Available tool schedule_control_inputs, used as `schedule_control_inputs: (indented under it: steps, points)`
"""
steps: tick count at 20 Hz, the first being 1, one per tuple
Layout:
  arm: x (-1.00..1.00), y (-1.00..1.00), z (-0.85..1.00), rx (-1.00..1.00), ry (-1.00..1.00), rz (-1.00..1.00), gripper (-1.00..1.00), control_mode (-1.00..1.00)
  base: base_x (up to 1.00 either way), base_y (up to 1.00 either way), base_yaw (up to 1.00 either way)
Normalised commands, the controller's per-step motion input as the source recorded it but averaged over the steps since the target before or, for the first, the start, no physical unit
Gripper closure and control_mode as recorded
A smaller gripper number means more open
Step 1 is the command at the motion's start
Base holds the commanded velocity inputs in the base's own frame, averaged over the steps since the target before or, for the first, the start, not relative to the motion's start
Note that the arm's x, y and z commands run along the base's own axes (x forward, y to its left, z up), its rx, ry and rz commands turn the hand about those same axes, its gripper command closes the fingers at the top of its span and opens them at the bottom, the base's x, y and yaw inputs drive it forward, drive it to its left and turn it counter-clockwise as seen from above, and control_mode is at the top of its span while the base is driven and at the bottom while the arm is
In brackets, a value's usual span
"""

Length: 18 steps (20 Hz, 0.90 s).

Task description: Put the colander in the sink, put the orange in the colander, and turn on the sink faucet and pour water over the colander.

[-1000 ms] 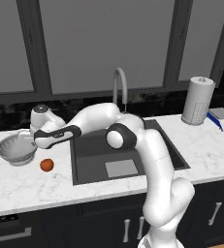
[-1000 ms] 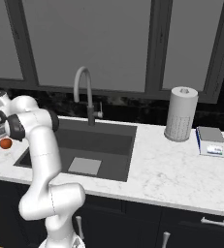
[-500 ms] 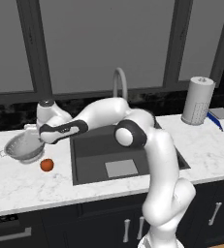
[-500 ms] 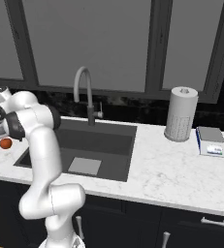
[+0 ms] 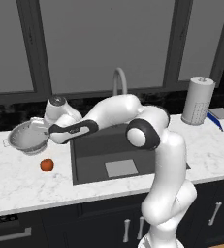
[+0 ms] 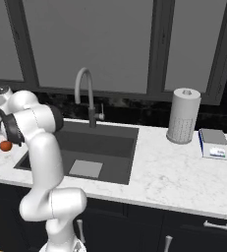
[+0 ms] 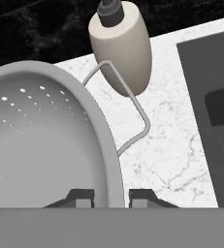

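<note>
I'm looking at a white marble counter (image 5: 16,181) under dark windows, with the dark sink (image 5: 91,155) set into it and the sink faucet (image 5: 119,80) arching behind. The arm reaches far left, and my gripper (image 7: 111,196) sits at the colander (image 5: 27,137), which is held up off the counter left of the sink. In the hand view the 2 fingertips (image 7: 82,196) straddle the colander's rim, 1 inside the bowl and 1 outside, with a narrow gap holding the rim between them. The cream soap dispenser (image 7: 122,46) stands just beyond the colander's wire handle. The orange (image 5: 46,165) lies on the counter near the colander, apart from it.
</note>
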Motion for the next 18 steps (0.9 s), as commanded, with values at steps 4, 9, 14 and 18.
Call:
schedule_control_inputs:
  steps: [4,9,14,18]
  points:
    - [-0.27,-0.02,0.48,0.12,-0.08,-0.07,1.00,-1.00,0.00,0.00,0.00]
    - [-0.45,-0.20,0.44,0.08,0.08,-0.04,1.00,-1.00,0.00,0.00,0.00]
    - [-0.41,-0.48,0.48,0.04,0.18,-0.04,1.00,-1.00,0.00,0.00,0.00]
    - [-0.27,-0.76,0.42,0.00,0.19,-0.12,1.00,-1.00,0.00,0.00,0.00]
